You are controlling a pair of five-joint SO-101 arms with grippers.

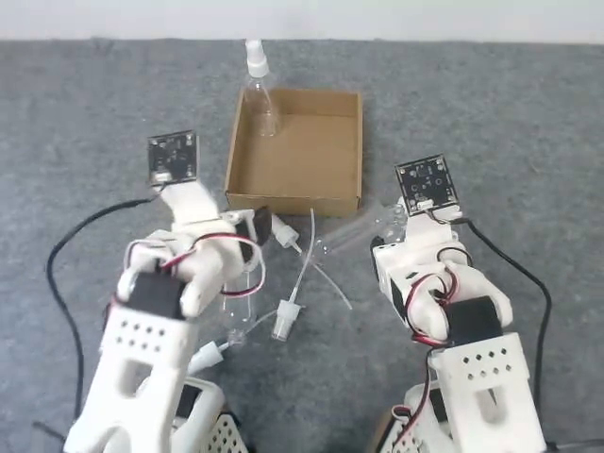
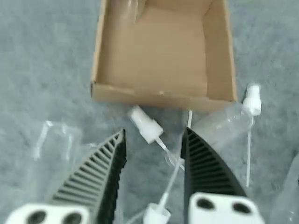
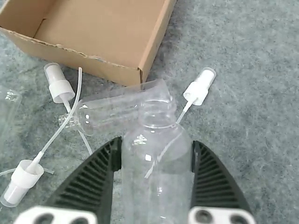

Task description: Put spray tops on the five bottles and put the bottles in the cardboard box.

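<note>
Cardboard box (image 1: 293, 201) w/ capped bottle (image 1: 262, 99), right tool (image 3: 154, 142) clamps clear bottle (image 3: 156, 168)

A grey felt-like table (image 1: 510, 104) carries an open cardboard box (image 1: 293, 202). Beside the box lie loose spray tops (image 1: 286, 319) and clear bottles (image 1: 351, 236) on their sides.

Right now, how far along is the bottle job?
Done: one capped bottle stands in the far corner of the box. In hand: the right pincer is shut on a clear bottle; the left pincer is open just above a loose spray top. Left: an uncapped bottle lies outside the box among spare tops, so four bottles look outstanding.
</note>
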